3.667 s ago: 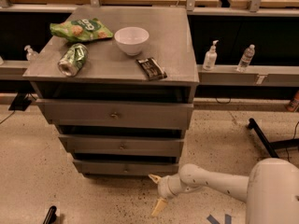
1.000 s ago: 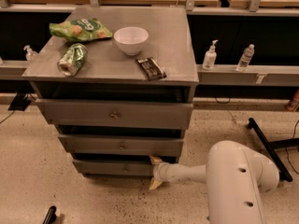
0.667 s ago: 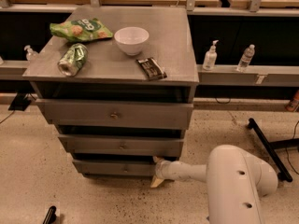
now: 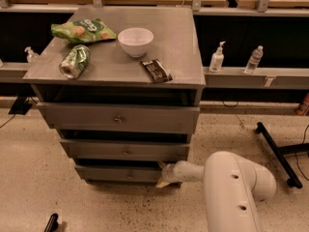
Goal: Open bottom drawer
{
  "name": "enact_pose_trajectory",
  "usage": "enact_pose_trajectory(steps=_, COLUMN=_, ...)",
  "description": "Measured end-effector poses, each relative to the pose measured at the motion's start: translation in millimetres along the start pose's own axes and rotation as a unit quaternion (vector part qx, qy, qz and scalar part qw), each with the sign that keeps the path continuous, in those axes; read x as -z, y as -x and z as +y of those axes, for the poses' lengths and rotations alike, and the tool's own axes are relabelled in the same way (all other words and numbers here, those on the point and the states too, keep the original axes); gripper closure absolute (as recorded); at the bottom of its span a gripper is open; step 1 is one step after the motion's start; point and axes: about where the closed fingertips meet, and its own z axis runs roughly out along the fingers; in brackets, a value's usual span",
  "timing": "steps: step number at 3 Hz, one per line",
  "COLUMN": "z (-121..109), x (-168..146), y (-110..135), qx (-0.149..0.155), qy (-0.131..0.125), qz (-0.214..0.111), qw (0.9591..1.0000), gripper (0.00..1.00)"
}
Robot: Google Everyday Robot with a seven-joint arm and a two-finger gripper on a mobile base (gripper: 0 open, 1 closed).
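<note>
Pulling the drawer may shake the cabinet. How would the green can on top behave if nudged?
The green can lies on its side, so it would probably roll, perhaps off the nearby edge of the cabinet top. It is small, so likely light and easily shifted. The end effector is far below, at a front corner of the bottom drawer.

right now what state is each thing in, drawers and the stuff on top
bottom drawer, not visibly pulled out
hand, low at that drawer front's right end
white bowl, upright, looks empty
green can, lying on its side
chip bag, lying flat
dark packet, lying flat
pump bottle, upright
</note>
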Motion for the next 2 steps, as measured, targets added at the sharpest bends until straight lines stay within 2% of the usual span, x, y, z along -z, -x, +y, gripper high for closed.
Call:
enact_pose_trajectory(steps=1, z=18.6, x=-4.3, y=-7.2, qx=-0.015, qy=0.047, qz=0.004, qw=0.9988, gripper=0.39)
enact_pose_trajectory(steps=2, z=31.1, x=-1.8, y=-7.3, qx=-0.024, qy=0.067, qz=-0.001, qw=0.9975, gripper=0.37)
